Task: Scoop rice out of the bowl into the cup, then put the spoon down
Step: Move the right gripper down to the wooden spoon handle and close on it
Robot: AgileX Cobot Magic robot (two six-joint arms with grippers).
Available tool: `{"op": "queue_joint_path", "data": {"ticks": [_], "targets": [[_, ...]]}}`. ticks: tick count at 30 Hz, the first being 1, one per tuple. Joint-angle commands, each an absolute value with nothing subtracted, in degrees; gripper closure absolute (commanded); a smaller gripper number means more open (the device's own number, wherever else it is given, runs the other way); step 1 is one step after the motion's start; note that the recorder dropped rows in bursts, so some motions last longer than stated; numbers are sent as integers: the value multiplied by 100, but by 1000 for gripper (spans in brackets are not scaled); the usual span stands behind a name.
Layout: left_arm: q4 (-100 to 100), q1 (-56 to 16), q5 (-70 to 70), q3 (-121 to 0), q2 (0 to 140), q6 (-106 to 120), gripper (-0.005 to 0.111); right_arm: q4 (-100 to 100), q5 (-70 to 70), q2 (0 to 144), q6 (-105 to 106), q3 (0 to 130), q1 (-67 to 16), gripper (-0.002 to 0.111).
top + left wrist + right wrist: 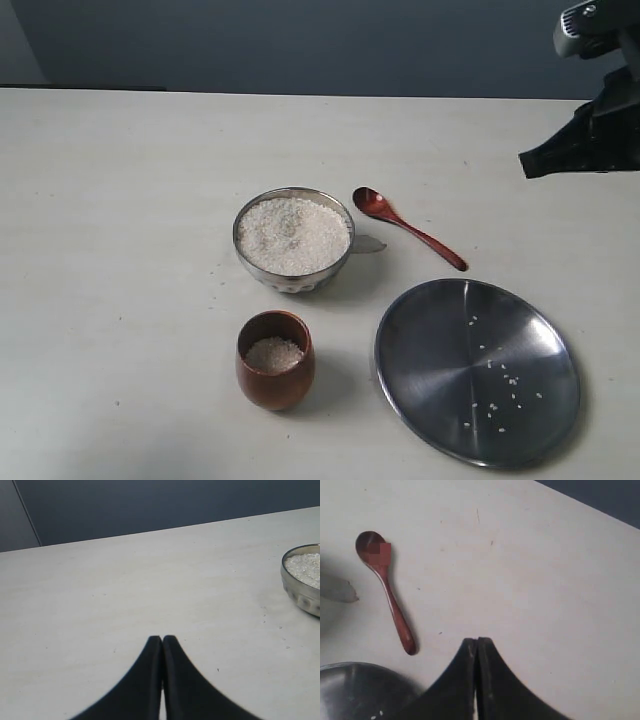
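The pale, off-white table top is bare on the left side of the exterior view, and the left gripper shows only in its own wrist view: its two black fingers are pressed together at the tips with nothing between them, above bare table, well apart from the bowl. A little left of the centre of the exterior view stands the round shiny steel bowl, filled almost to its thin rim with the small white grains of rice. Directly below it in the frame, near the lower edge, stands the small rounded reddish-brown wooden cup – upright, close to the bowl but not touching, with a shallow layer of rice inside. Just right of the bowl lies the slim glossy reddish-brown wooden spoon, flat on the table, held by no gripper; its oval head is near the bowl rim and its handle runs down to the right, towards the plate. The wide flat steel plate fills the lower right of the frame, and a few loose grains are scattered on its right half. In the upper right corner hangs the right gripper – clear of the table, well apart from the spoon. Its wrist view shows the black fingers closed against each other and holding nothing.
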State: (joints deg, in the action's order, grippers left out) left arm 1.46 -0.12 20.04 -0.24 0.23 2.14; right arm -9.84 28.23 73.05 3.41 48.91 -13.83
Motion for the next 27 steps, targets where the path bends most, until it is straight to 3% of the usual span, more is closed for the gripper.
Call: {"op": "queue_joint_path", "data": {"ticks": [1,13,20,27], "targets": [[161,-22,1933,0,0,219,106,-817,2870,7868,770,5190,-1478,109],[161,-22,1945,0,0,219,106,124,4027,9784,3141,6269,-1771,109],[161,-22,1945,0,0,219,106,914,3030,10289,3412,6212,-1771,109],[161,-22,1945,0,0,219,106,1564,756,10289,4075,5005,-1733,109]]}}
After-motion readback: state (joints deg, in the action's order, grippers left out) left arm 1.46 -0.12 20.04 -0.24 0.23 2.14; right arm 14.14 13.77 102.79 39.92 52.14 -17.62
